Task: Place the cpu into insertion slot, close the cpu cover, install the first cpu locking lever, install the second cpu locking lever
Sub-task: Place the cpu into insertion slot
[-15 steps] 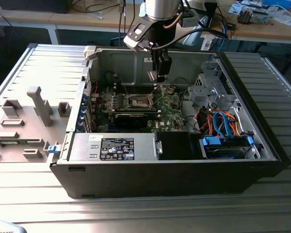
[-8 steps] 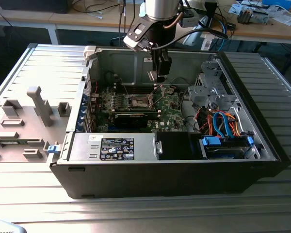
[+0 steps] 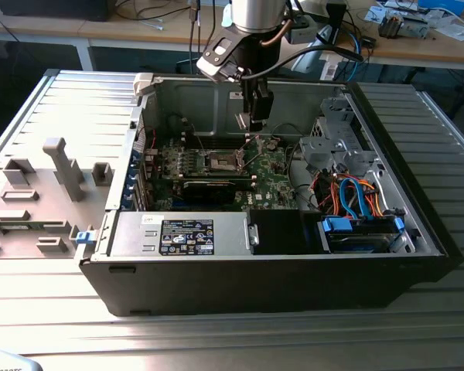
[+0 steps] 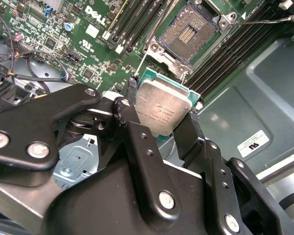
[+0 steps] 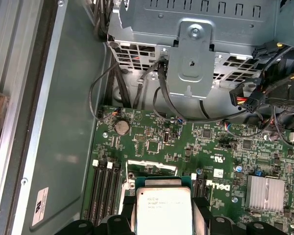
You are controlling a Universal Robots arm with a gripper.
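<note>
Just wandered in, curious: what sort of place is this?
Likely a robotics lab: an open black computer case lies on a ribbed metal table, cable-strewn wooden benches stand behind, and a black gripper holds a small silvery square chip.

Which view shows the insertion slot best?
Second wrist view: the slot sits open and close, contacts visible, beyond the cpu. The exterior view shows the slot small; in the first wrist view the cpu hides most of it.

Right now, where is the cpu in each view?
Exterior view: at the tip of the gripper, over the motherboard; too small to make out.
Second wrist view: the cpu in the gripper, near the insertion slot.
First wrist view: held, between the memory slots.
Shared landmark: the green motherboard.
</note>
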